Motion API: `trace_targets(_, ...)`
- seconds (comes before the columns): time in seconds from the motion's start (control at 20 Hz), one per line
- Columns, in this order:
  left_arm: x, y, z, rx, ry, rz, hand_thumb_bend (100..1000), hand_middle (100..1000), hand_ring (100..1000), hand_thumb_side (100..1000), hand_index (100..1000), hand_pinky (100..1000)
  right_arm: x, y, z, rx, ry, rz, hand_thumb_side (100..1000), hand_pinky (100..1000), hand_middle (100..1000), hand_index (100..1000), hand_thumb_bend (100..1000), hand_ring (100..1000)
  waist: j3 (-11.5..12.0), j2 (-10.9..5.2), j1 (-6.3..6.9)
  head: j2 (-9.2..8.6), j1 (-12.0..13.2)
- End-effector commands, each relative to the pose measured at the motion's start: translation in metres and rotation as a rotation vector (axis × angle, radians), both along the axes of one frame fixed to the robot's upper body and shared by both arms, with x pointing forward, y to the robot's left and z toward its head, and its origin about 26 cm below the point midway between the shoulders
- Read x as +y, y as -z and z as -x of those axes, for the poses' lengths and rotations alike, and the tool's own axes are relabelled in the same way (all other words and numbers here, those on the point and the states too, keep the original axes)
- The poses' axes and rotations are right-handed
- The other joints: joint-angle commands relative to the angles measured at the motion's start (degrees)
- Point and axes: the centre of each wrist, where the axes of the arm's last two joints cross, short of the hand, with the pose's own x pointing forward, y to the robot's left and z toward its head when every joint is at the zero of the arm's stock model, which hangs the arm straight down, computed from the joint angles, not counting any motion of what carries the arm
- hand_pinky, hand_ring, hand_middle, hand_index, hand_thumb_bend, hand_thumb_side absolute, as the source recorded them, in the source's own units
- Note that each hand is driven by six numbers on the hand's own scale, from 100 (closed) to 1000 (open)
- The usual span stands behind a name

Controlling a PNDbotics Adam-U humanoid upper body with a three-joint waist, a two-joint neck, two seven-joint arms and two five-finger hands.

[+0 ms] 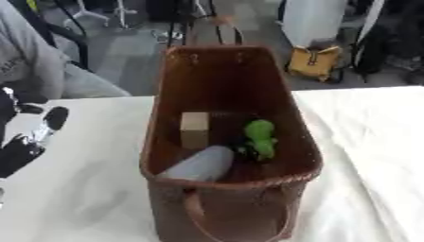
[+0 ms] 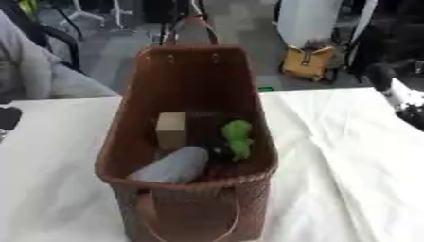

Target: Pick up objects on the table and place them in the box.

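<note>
Our left hand [image 1: 33, 137] shows at the left edge of the left eye view, black with pale silver parts. One dark finger [image 1: 55, 118] points up and slightly rightward, its rounded tip uppermost; more dark fingers lie lower, near the frame's edge. They look straight rather than curled, and we hold nothing in them. In the right eye view only a dark sliver of this hand appears at the left border.

Our right hand [image 2: 397, 94] enters at the right edge of the right eye view, raised, with a dark rounded tip [image 2: 379, 73] uppermost and a pale segment below it. Whether its fingers are bent or straight we cannot make out.
</note>
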Motion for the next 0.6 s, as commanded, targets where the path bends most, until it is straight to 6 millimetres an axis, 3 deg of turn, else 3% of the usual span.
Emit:
trace_targets(0.05,0.0029,-0.009,0.0012,-0.029,-0.006,-0.012,645,757,691,670,833,661,-0.0023,-0.0104,0.0035,-0.033,0.003,0.008,564,463,639,800,643,605,-0.01,-0.82,-0.13,-0.77,0.07)
trace_targets(0.6,0.0032,-0.0088,0.0014,-0.026,-0.008,-0.012,647,758,685,669,833,660,-0.0023,-0.0103,0.0033,-0.034,0.003,0.003,562,465,639,800,642,606,0.03,-0.82,-0.22,-0.96,0.19)
